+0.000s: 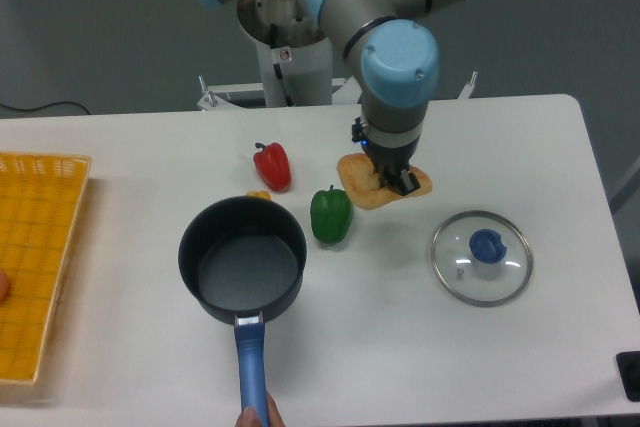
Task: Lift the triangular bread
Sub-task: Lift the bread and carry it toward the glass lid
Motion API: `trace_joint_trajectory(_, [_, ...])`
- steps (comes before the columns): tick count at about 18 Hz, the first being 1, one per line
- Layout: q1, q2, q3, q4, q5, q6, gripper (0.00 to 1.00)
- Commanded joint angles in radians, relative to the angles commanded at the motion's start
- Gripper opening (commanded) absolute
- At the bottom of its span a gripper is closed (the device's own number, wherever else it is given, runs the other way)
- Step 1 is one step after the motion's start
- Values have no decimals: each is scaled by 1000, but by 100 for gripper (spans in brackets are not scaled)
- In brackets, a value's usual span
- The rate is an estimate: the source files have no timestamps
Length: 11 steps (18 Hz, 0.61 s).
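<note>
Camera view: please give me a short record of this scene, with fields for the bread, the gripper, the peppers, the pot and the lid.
bread: triangular bread, golden-brown, held at the gripper
gripper: gripper, shut on the bread, right of the green pepper
peppers: red pepper; green pepper; yellow pepper, mostly hidden behind the pot
pot: dark pot, empty, blue handle toward the camera
lid: glass lid with blue knob, flat on the table
basket: yellow basket, left edge
</note>
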Motion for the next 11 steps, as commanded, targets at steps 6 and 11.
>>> trace_joint_trajectory(6, [12,2,-8,-3,-2,8,22])
trace_joint_trajectory(11, [21,3,-12,-3,-29,8,22])
